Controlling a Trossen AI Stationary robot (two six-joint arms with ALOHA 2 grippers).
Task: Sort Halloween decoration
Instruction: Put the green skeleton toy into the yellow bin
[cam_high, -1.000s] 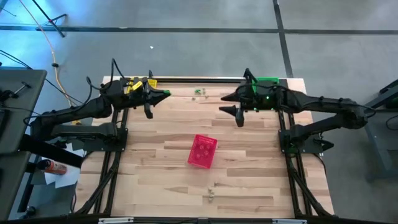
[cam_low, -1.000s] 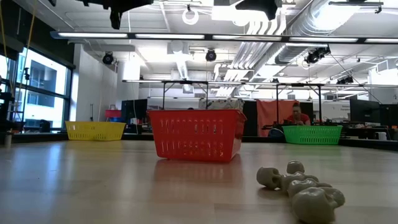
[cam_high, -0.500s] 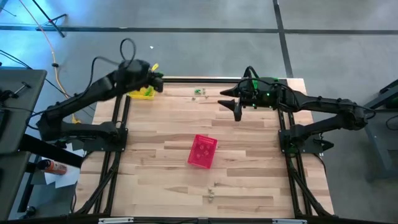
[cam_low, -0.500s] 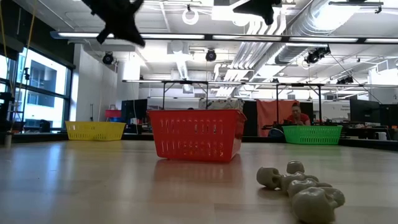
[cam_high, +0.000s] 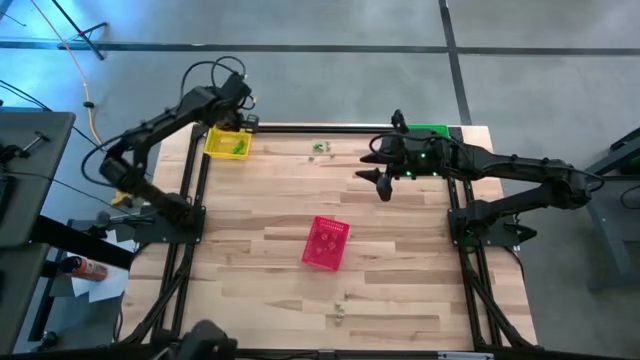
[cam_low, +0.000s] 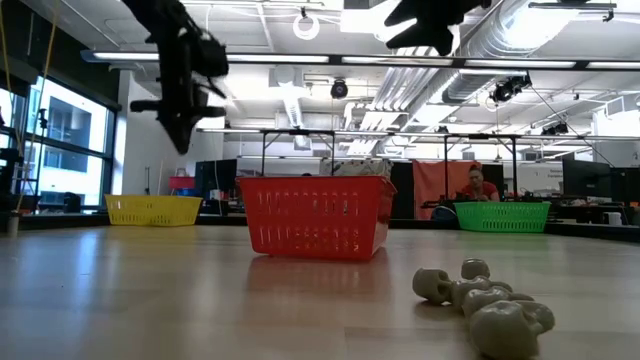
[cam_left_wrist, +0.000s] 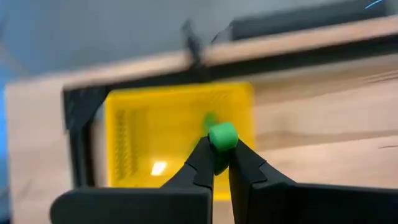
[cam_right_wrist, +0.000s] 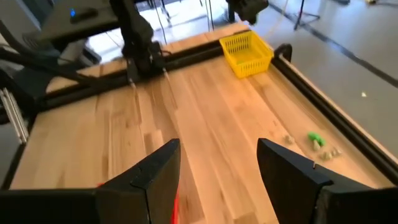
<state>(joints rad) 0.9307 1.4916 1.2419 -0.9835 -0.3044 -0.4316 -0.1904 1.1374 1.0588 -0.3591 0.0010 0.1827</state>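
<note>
My left gripper (cam_high: 243, 122) hangs over the yellow basket (cam_high: 226, 143) at the table's far left corner, shut on a small green trinket (cam_left_wrist: 222, 135). Another green piece (cam_high: 240, 147) lies in that basket. My right gripper (cam_high: 381, 178) hovers open above the table's far right part, with nothing between its fingers (cam_right_wrist: 217, 168). More trinkets lie on the table: green ones (cam_high: 318, 148) by the far edge and pale ones (cam_high: 340, 312) near the front edge. In the low view the left gripper (cam_low: 183, 135) points down. My left gripper pinches the green trinket (cam_left_wrist: 222, 135) between the free ends of its two fingers (cam_left_wrist: 202, 155). The fingers slant down from above. The trinket is lifted clear, above the yellow basket (cam_left_wrist: 174, 137).
A pink basket (cam_high: 326, 243) stands mid-table. A green basket (cam_high: 432, 131) sits at the far right corner under the right arm. Black frame rails (cam_high: 300, 127) run along the table's edges. Bare wood lies between the baskets.
My left arm has swung from over the far left part of the table toward the far left corner and now stands above the yellow basket. Its gripper has tipped from nearly level to pointing down, still shut on the green trinket.
</note>
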